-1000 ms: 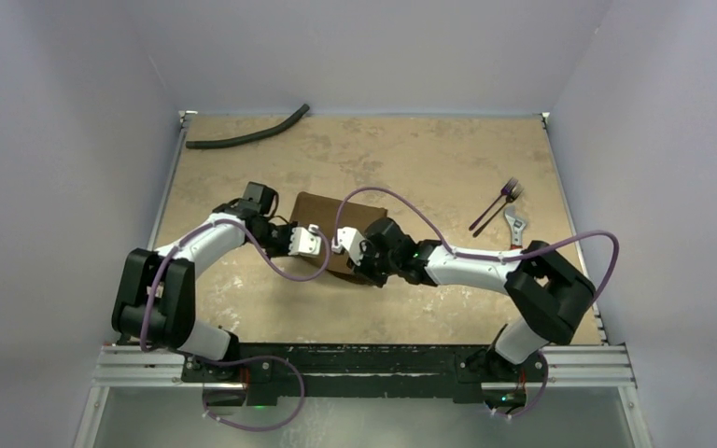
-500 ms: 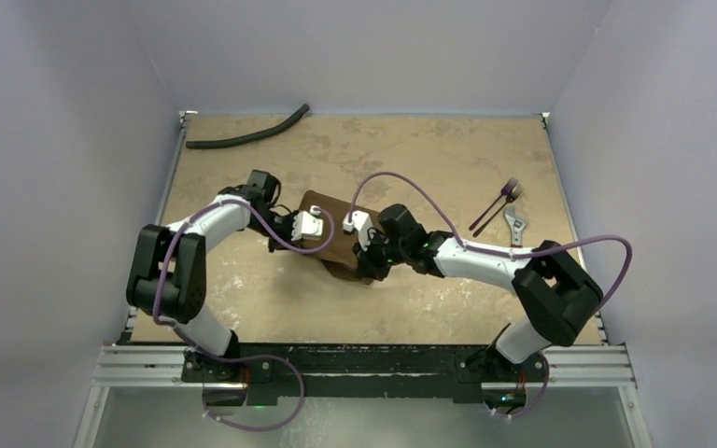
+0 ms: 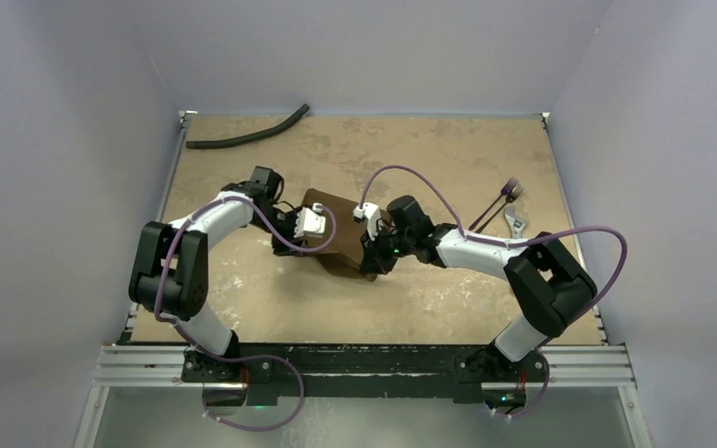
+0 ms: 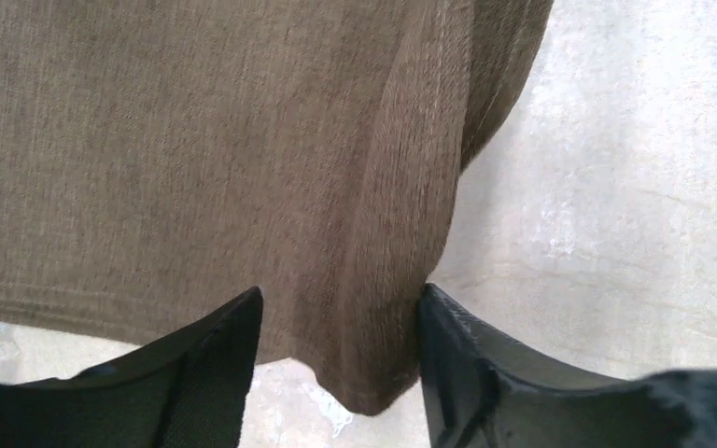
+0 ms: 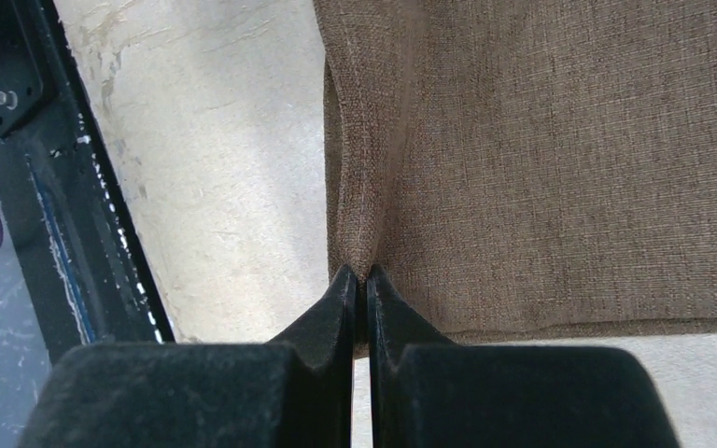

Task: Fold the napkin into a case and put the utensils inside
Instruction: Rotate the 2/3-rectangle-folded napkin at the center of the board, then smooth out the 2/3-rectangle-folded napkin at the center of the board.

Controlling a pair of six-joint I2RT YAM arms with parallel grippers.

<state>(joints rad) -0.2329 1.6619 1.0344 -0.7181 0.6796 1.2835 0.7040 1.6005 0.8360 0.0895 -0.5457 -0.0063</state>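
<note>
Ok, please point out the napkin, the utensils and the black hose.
napkin [image 3: 344,250]: top external view, bare cloth between the arms.
utensils [image 3: 504,196]: top external view, near their heads.
black hose [image 3: 247,138]: top external view, middle of its length.

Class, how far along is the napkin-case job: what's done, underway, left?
Done: napkin looks partly folded over. Underway: right tool pinches a fold; left tool, open, straddles a corner. Left: finishing the case, then loading the utensils, lying apart off to the right.

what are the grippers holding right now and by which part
The right gripper pinches a folded edge of the napkin. The left gripper is open around a napkin corner, not clamping it.
</note>
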